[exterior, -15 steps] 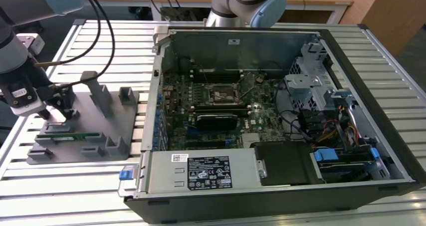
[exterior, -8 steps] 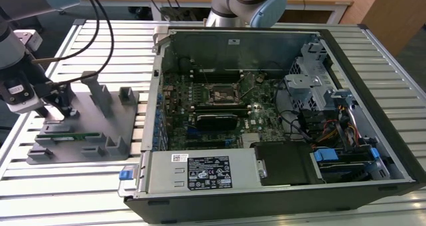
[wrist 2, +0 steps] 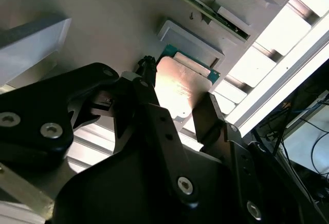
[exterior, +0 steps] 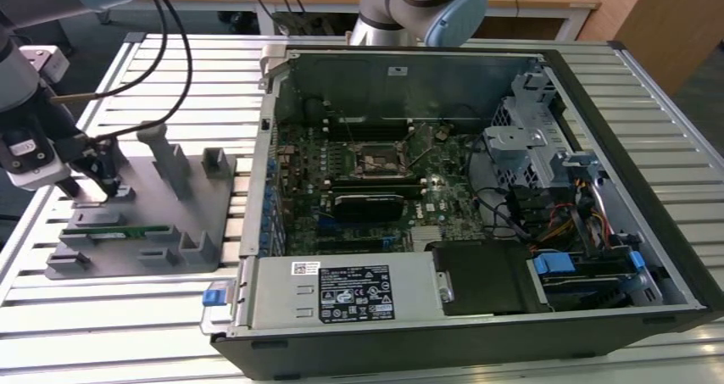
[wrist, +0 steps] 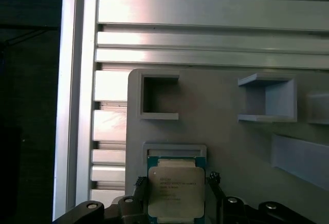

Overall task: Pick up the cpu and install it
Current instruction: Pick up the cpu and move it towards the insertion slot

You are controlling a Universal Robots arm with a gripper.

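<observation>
Table: slatted metal bench (exterior: 203, 62) carried a gray tray (exterior: 147, 208) and an open computer case (exterior: 453, 343).
Cpu (wrist: 176, 196): lay flat in a tray recess, located for pickup.
Gripper (wrist: 176, 179): unclenched, fingers (wrist: 213, 180) straddled the cpu's edges.

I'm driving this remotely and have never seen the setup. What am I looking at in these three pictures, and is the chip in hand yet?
The machine is one robot arm with a gripper at its end. The exterior view is taken from off the arm. It shows an open computer case on a slatted table. Toward that view's left is a grey parts holder with a green memory stick lying in it. The gripper is down over that holder. The two wrist views come from cameras riding on the arm, looking past the gripper. In both, the cpu lies in its recess in the holder, silver top up, with the gripper right at it. I cannot tell whether it is gripped yet, and it has not been lifted out.
</observation>
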